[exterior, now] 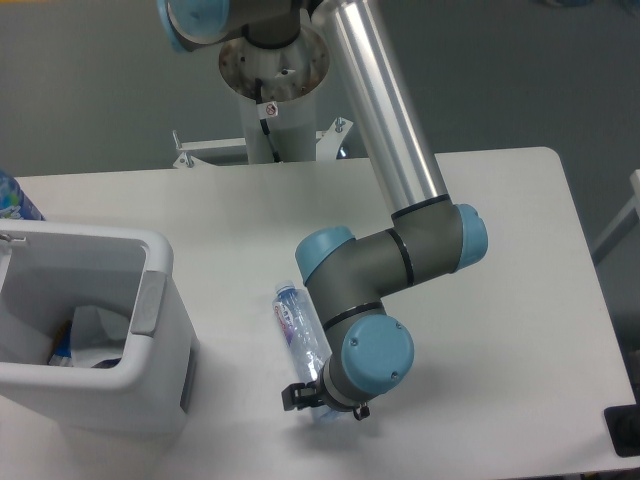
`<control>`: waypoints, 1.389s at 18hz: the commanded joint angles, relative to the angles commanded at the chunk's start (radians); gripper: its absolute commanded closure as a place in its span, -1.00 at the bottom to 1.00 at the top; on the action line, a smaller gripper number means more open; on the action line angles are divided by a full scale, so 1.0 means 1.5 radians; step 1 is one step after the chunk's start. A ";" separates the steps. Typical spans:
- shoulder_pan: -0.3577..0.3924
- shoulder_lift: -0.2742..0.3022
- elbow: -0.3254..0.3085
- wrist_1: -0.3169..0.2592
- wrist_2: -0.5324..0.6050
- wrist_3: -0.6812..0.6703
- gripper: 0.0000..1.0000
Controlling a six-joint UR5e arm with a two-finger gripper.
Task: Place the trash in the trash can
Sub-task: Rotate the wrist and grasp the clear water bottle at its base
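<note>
The clear plastic bottle (296, 322) with a bluish-purple label lies on the white table, cap toward the back, just right of the trash can. My gripper (326, 404) is down over the bottle's near end, mostly hidden under the wrist. Black finger parts (297, 396) show on either side of the bottle, but their contact with it is hidden. The trash can (152, 262), a boxy white-grey bin with a grey handle panel, stands at the front left. A crumpled white wrapper (96, 328) lies inside it.
A blue patterned object (14, 198) sits at the left edge behind the bin. The arm's base column (272, 120) stands at the table's back edge. A dark object (624, 430) is at the front right corner. The table's front edge runs just below the gripper.
</note>
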 joint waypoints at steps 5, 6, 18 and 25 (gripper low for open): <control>-0.001 -0.013 0.013 0.002 0.002 -0.033 -0.71; -0.001 -0.015 0.015 0.002 0.002 -0.034 -0.71; -0.005 -0.024 0.029 0.002 0.002 -0.057 0.02; -0.004 0.011 0.029 0.000 -0.005 -0.052 0.18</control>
